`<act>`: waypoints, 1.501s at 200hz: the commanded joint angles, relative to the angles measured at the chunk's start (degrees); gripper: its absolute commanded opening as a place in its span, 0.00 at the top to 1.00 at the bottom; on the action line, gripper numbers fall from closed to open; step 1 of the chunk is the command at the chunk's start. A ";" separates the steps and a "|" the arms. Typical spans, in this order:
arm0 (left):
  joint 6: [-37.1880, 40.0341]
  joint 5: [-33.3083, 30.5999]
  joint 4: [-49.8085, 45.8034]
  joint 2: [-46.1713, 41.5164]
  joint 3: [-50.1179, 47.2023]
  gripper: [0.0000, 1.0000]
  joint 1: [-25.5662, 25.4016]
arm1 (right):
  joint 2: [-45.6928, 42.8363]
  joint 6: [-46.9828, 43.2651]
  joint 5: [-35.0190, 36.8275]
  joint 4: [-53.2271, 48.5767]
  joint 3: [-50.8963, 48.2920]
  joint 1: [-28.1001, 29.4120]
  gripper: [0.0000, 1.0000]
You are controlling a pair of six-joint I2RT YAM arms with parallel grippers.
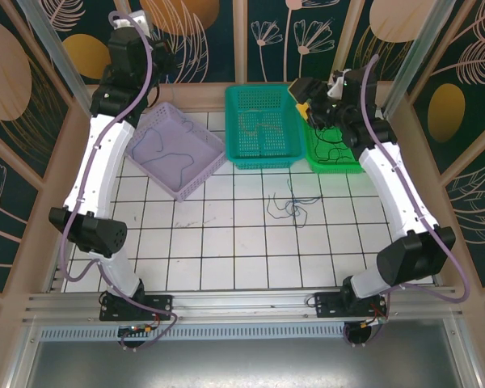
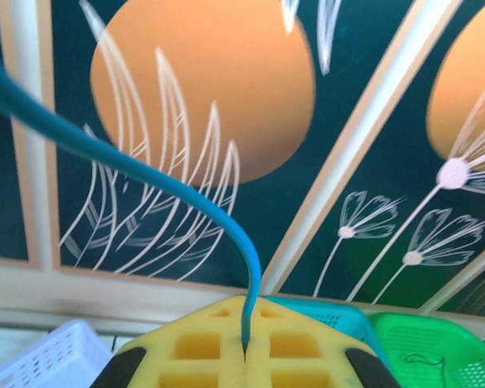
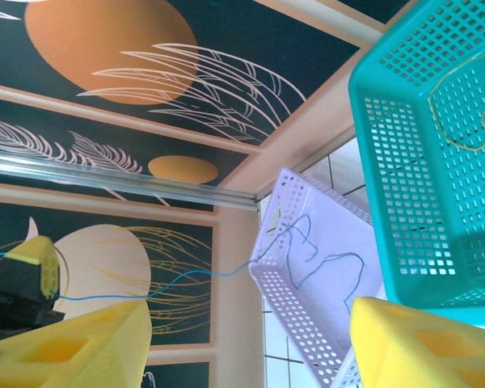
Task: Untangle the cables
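At the back left, your left fingers [image 2: 196, 346] are clenched on a blue cable [image 2: 145, 174] (it trails into the lilac basket [image 1: 200, 181]). Your right fingers [image 3: 89, 343] hang apart over the green basket [image 1: 335, 166]; a tangle [image 1: 292, 206] lies on the worktop [image 1: 226, 242].

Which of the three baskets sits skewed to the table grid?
The lilac basket, on the left: it is turned diagonal to the table grid, while the teal basket and green basket sit square.

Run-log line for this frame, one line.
left gripper: shut on blue cable, aloft | right gripper: open, by green basket | blue cable: trails into lilac basket | tangled cables: on table
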 commanded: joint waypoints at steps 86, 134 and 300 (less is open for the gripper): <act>-7.72 14.17 -10.11 14.81 -13.69 1.00 11.78 | -2.35 2.07 -1.55 4.02 -5.89 1.46 0.36; -5.06 13.72 -10.15 19.91 -15.88 1.00 11.80 | -2.35 2.44 -1.46 4.33 -7.59 1.97 0.36; -1.72 -0.12 -18.87 15.73 -9.94 0.33 11.54 | -3.89 1.76 2.22 1.86 -11.69 2.63 0.38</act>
